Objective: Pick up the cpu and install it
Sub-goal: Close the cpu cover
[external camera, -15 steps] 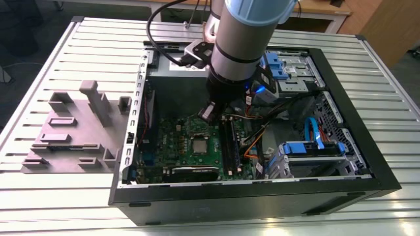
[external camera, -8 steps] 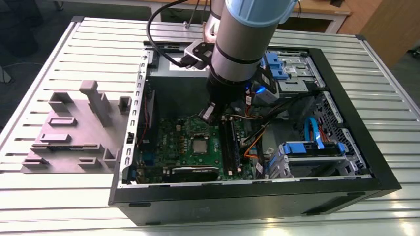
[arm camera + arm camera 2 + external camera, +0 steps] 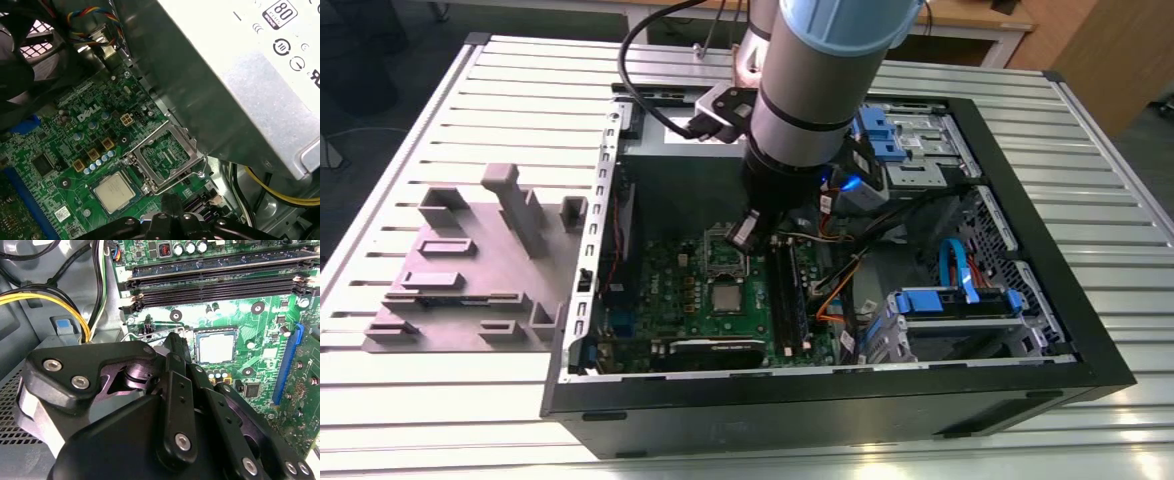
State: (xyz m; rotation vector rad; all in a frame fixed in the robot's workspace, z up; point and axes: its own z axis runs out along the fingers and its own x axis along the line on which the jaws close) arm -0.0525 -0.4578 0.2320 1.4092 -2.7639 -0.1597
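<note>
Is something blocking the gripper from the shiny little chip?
Nothing visible does. The cpu lies uncovered on the motherboard, the metal frame swung open beside it, and the gripper hangs above the board.

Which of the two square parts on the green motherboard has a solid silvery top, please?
The cpu, lying flat with a pale metal top; the hinged frame beside it is only a metal border, open in the middle.

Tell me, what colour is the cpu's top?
The cpu has a pale silvery top, clearest in the first wrist view.
</note>
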